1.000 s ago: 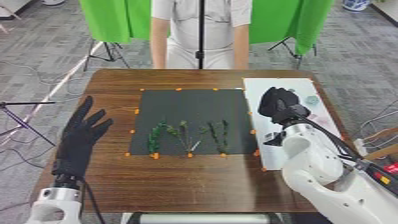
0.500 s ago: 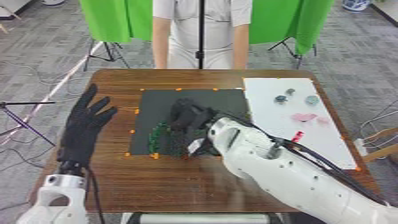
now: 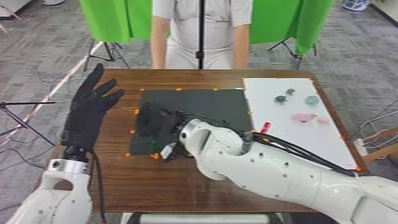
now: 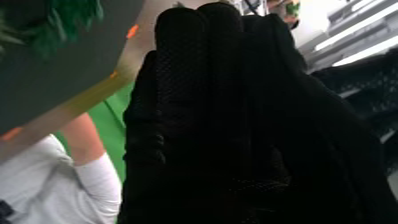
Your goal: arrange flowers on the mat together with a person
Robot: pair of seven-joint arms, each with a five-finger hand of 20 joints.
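Foliage [image 4: 76,21] lies on the dark mat [image 3: 218,110]; over the mat, the right hand [image 3: 160,122] looks nearly shut, fingers curled; left of the mat, the left hand [image 3: 87,112] is open

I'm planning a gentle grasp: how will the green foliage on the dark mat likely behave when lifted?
The green foliage is probably light, since its leaves look thin. Those narrow leaves would likely flex when pinched, and their ragged, feathery edges might snag.

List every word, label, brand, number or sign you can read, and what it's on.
None readable.
Dark mat, white sheet: no legible text.
Left hand, right hand: none legible.
Small red object: too small to tell if it's marked.
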